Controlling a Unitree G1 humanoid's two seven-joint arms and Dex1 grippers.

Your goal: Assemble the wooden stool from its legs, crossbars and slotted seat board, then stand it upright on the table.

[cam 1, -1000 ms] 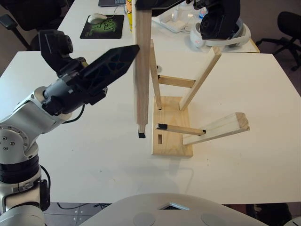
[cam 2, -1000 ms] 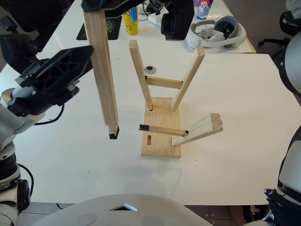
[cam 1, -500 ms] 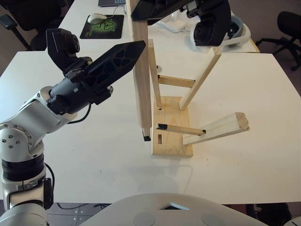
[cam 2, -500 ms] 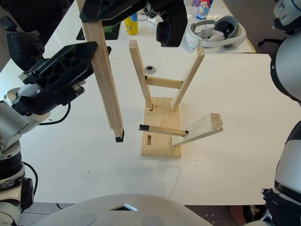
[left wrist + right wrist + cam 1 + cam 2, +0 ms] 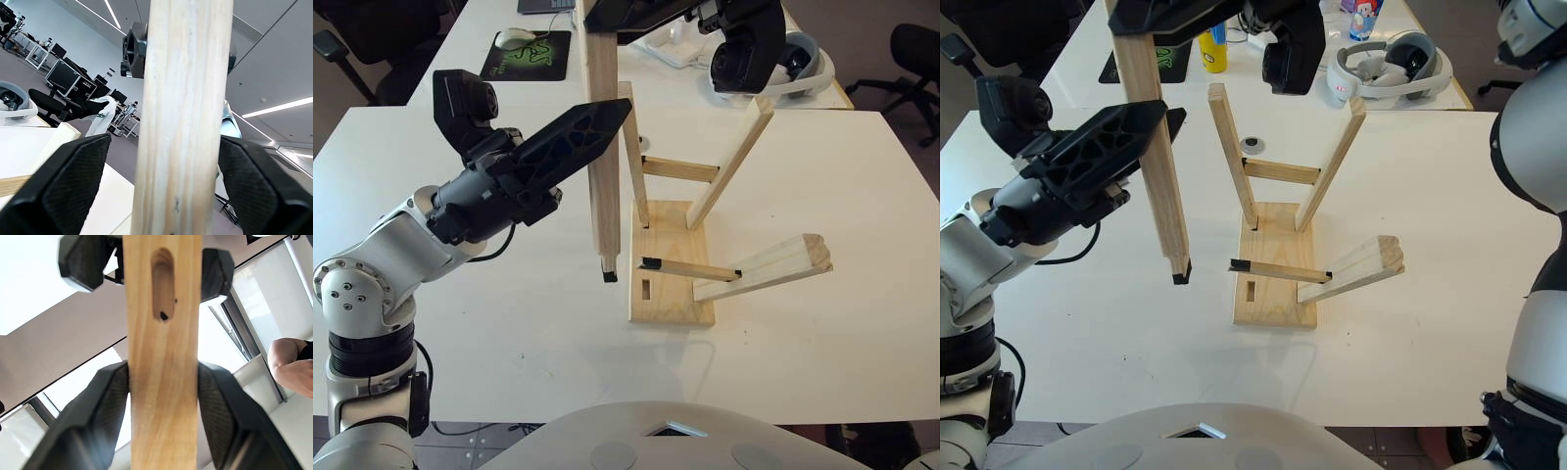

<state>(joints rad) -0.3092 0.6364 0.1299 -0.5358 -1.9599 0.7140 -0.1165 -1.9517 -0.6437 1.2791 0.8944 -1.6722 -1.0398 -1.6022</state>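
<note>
right gripper clamped on upright leg, hanging over worktop middle beside seat board | left gripper apart, straddling leg | risk: off-centre closing could skew leg, missing slot

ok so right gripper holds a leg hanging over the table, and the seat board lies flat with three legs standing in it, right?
Yes, three: the left eye view shows three legs standing in the seat board. The right gripper does hold the hanging leg over the table.
</note>
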